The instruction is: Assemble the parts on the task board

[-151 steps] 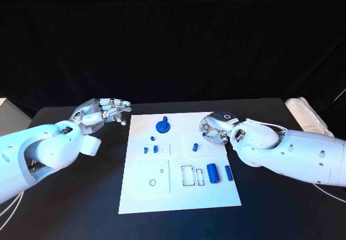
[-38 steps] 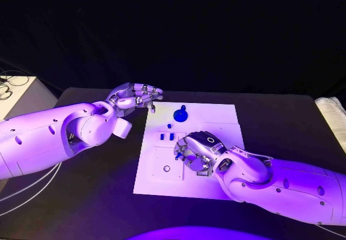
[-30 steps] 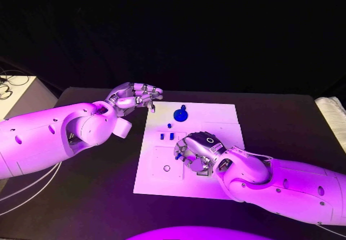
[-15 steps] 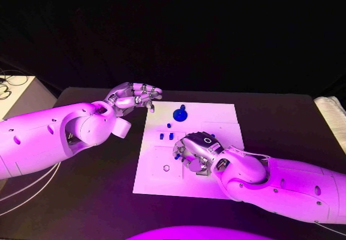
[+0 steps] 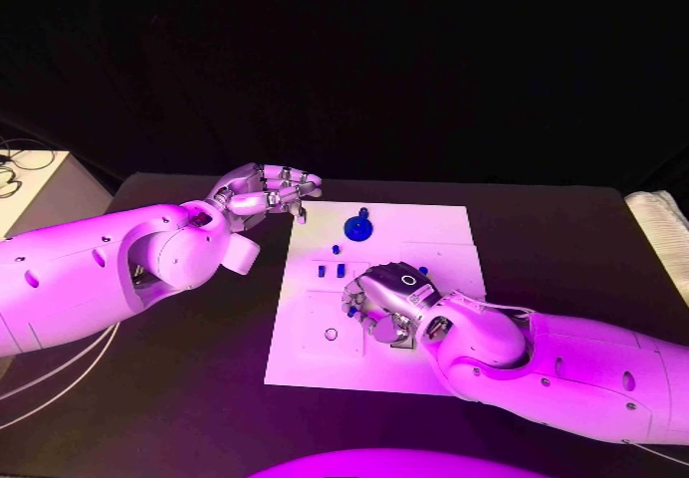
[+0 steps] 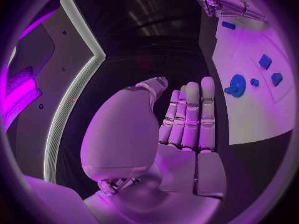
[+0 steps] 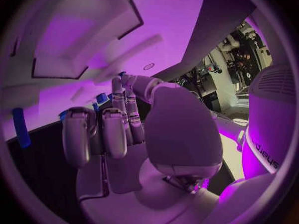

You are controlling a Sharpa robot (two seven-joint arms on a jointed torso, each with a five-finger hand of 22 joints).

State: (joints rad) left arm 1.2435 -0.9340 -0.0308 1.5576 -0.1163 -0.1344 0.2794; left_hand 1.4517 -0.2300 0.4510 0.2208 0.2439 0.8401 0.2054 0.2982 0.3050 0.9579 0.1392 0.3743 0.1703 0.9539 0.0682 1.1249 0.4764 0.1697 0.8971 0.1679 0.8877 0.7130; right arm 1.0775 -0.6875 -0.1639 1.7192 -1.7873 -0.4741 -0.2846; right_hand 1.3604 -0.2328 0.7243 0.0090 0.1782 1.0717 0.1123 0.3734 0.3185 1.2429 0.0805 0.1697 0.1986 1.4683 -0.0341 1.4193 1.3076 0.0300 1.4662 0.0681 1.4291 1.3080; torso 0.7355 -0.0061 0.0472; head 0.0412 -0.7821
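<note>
While the right hand (image 5: pixel 385 304) covers the task board (image 5: pixel 416 224), a round blue part (image 5: pixel 357 230) lies clear.

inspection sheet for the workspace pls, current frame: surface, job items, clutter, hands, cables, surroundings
Surface: black table, bare where visible.
Job's things: white task board mid-table; round blue part near its far edge; small blue parts mid-board; a blue piece at the right hand's fingers.
Clutter: pale bundle at the table's right edge.
Hands: left hand beside the board's far left corner, holding nothing, fingers curled; right hand low over the board's middle, fingers bent toward the blue piece, grip cannot be told.
Cables: white cables beneath the left arm; dark cables far left.
Surroundings: black backdrop; pale box at left.
</note>
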